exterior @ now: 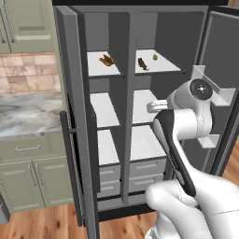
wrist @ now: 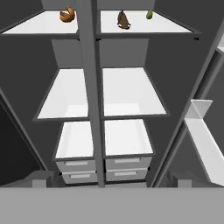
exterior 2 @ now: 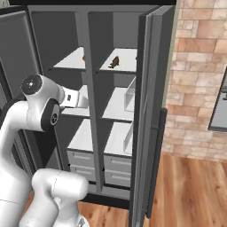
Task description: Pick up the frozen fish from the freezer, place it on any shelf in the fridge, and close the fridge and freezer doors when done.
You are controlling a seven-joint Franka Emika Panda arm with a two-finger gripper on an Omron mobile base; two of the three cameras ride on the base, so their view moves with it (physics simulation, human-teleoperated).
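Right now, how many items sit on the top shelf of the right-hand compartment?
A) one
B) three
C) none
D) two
D: the hand view shows a dark brown item and a small green item on the right-hand top shelf, while the orange-brown item lies left of the divider.

Marble countertop (exterior: 25,114) left of the unit, pale green cabinets (exterior: 28,179) below and above it. Brick wall (exterior 2: 195,66) on the right side. Wooden floor (exterior 2: 190,190). Small green item (exterior: 155,57) on the top right shelf.
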